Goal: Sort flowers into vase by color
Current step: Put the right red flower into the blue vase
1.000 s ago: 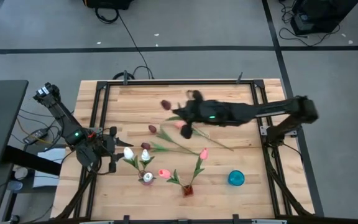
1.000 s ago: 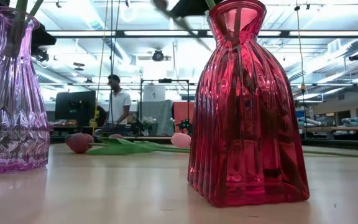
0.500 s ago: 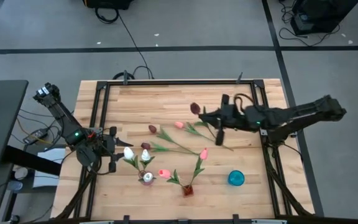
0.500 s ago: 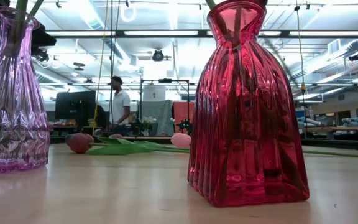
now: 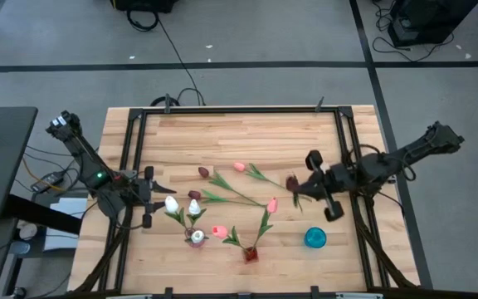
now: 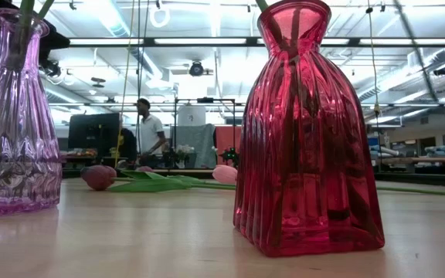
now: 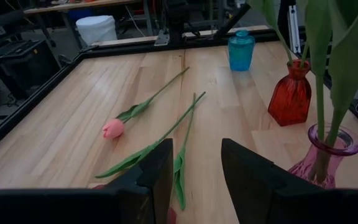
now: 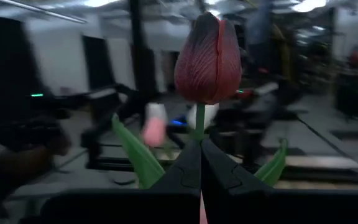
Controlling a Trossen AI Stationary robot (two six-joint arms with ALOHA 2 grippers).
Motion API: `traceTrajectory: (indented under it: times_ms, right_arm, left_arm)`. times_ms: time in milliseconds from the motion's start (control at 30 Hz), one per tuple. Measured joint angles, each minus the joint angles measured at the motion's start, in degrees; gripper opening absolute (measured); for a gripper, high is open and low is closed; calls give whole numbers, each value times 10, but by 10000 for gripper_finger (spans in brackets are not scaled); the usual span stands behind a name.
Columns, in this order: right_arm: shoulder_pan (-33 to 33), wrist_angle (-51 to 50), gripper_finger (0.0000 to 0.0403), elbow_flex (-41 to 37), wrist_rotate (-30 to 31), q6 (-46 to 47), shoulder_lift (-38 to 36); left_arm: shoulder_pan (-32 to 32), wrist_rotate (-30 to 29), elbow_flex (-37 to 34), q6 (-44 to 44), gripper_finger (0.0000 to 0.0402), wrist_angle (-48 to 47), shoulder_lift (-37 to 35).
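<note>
We now have the right gripper at about three o'clock on the table, near the right rail, its fingers closed on the stem of a dark maroon tulip. A second ago this arm reached far across toward twelve o'clock; since then it has swung back and up, carrying the flower with it. In the right wrist view the bloom stands upright just above the pinched fingertips, green leaves spreading either side.

We judge this to mean the pick is done and the carry is under way: the maroon flower now needs a vase of its own colour group. The blue vase sits at five o'clock from the gripper, empty as far as we can see. The red vase at six o'clock on the table already holds pink tulips, and the pink vase to its left holds white ones with one maroon head close above them.

Loose flowers lie mid-table: a pink tulip and two maroon ones, the maroon stems crossing.

The left gripper waits at nine o'clock, fingers apart, holding nothing; it has not moved.
</note>
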Motion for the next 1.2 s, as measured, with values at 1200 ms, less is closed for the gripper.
traceTrajectory:
  times_ms: [1200]
  right_arm:
    - [58,86,20,-80,-178,82,-34]
  left_arm:
    - [0,0,0,-10,142,2,-23]
